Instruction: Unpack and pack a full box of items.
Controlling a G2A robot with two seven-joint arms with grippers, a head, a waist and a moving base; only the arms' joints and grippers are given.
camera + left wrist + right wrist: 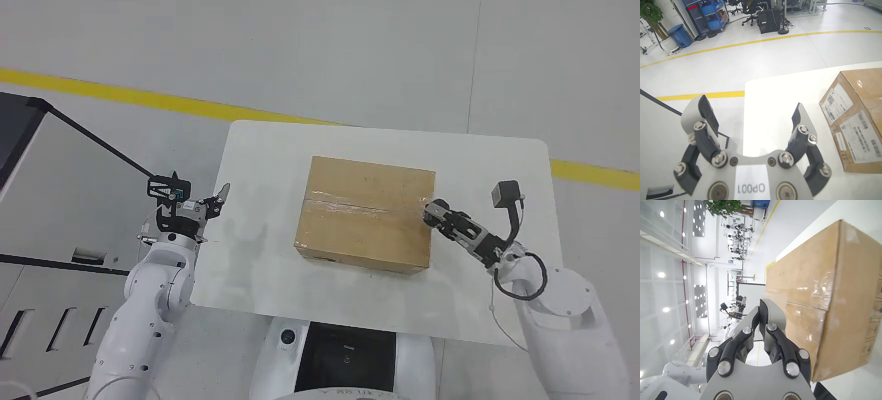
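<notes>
On the white desk (260, 265), near its centre, stands one cardboard box (366, 212). It rests flat on its base with the flaps closed. Clear tape (362, 207) runs along the top seam from one end to the other and folds down over the ends. Shipping labels (841, 106) cover the side face turned toward the left arm. The face toward the right arm carries small printed marks, too small to make out.

Left gripper (751, 106): positioned above the desk's left edge, well apart from the box. The labelled face lies off to one side of it. Jaws are spread wide, with nothing between them.

Right gripper (759, 311): positioned at the box's right end, level with the top face and close by the taped seam. Jaws are pressed together, pad against pad, holding nothing. The top view places the tip at the box's upper right edge. Whether it touches the cardboard cannot be told.

Surroundings: a yellow line (100, 95) crosses the pale floor beyond the desk. Farther off in the left wrist view stand a blue bin (680, 36), a potted plant (649, 11), blue storage racks (704, 17) and an office chair (751, 9).
</notes>
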